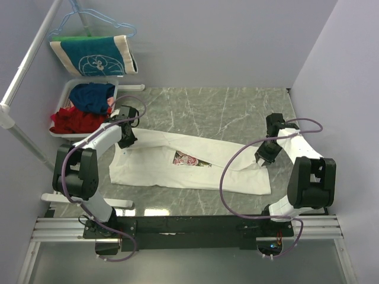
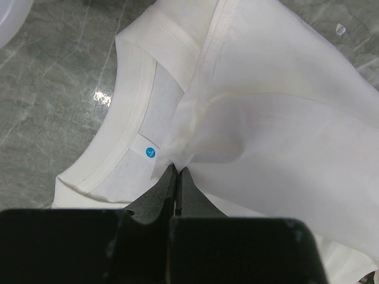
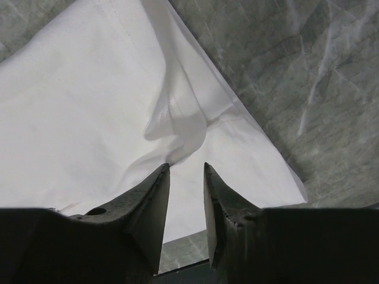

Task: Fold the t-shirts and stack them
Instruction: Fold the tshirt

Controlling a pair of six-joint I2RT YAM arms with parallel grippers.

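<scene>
A cream-white t-shirt [image 1: 151, 165] lies lengthwise across the marble table [image 1: 225, 109], folded over so that only a strip of its flower print [image 1: 188, 159] shows. My left gripper [image 1: 126, 144] is at the shirt's left end, shut on a pinch of cloth beside the collar. In the left wrist view the gripper [image 2: 177, 167] has puckered fabric between its tips, next to the collar's blue sticker [image 2: 150, 152]. My right gripper [image 1: 264, 159] hovers over the shirt's right end. In the right wrist view it [image 3: 186, 166] stands open just behind a raised wrinkle [image 3: 177, 121], with nothing between its fingers.
A white basket [image 1: 68, 92] with red and blue clothes stands at the back left. Behind it hangs a teal-and-cream garment [image 1: 95, 56] below a blue hanger. A white rail runs along the left wall. Walls close in on both sides.
</scene>
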